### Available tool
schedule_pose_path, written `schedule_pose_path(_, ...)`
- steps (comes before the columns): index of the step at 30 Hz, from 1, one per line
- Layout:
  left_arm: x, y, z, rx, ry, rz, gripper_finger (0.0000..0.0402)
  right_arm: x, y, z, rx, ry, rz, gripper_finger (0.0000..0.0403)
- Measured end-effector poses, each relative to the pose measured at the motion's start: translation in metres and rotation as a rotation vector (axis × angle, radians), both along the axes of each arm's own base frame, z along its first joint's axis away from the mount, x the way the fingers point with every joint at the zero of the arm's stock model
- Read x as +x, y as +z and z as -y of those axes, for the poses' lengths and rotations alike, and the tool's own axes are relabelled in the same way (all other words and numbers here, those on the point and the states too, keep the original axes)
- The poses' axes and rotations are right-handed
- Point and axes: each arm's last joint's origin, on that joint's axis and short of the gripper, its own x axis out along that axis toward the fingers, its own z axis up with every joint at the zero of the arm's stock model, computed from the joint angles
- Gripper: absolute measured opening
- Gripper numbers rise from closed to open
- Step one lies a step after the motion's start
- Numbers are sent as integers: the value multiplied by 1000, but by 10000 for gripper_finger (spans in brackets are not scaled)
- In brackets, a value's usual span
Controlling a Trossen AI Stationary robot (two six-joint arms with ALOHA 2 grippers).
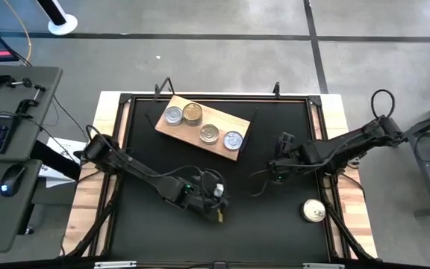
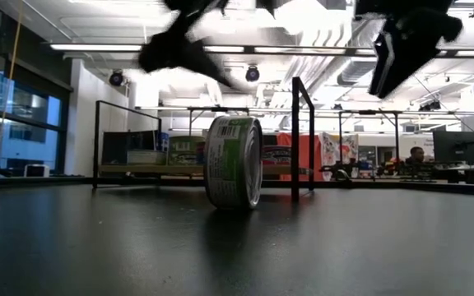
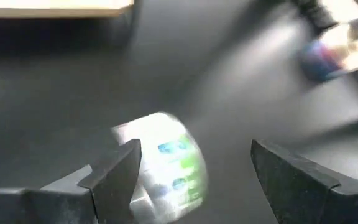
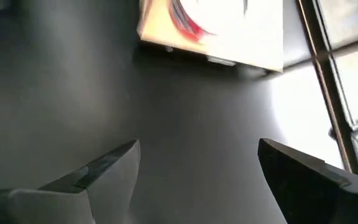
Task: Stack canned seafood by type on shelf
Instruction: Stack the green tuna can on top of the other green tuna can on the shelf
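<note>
The wooden shelf [image 1: 204, 125] lies at the table's far side and bears several tins lying flat, silver-topped [image 1: 173, 116] and gold-topped [image 1: 192, 113] among them. One gold-topped tin [image 1: 314, 211] lies flat on the table near the right front. Another tin [image 2: 233, 162] stands on its rim on the black table, label outward. My left gripper [image 1: 219, 205] is open around this tin [image 3: 166, 165], which sits close to one finger [image 3: 120, 171]. My right gripper [image 1: 263, 178] hovers open above bare table, right of the shelf. My left gripper stands open with the rim-standing tin between its fingers. The tin's side lies right beside one finger [image 3: 126, 165]; the view is blurred and I cannot tell whether they touch. The tin rests on the table by its rim.
A raised black frame runs round the table [image 1: 125, 164]. Open black table lies between the two grippers and in front of the shelf. A desk with keyboard and mouse [image 1: 6, 127] stands off the table's left side.
</note>
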Motion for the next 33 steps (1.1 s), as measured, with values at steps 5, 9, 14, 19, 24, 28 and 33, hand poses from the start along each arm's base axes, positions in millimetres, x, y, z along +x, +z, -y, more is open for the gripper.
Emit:
schedule_pose_path(5,11,1,0,-16,48,-21,298,-2,0,0,-8,2,3,319)
schedule_pose_path(9,12,-8,-6,-41,94,-65,298,-2,2,0,-17,0,24,319)
schedule_pose_path(14,12,-16,-8,-71,142,-98,298,-3,2,0,-31,0,14,319)
schedule_pose_path(19,12,-25,-8,-95,152,-138,298,-3,2,0,-29,0,17,319)
schedule_pose_path(24,10,-24,-9,-60,116,-162,298,-2,2,0,-31,1,20,319)
schedule_pose_path(28,6,-11,-12,94,-84,-233,298,-3,2,0,-38,21,3,319)
schedule_pose_path(33,-9,17,-17,250,-526,-380,298,-9,6,0,-13,50,-4,319)
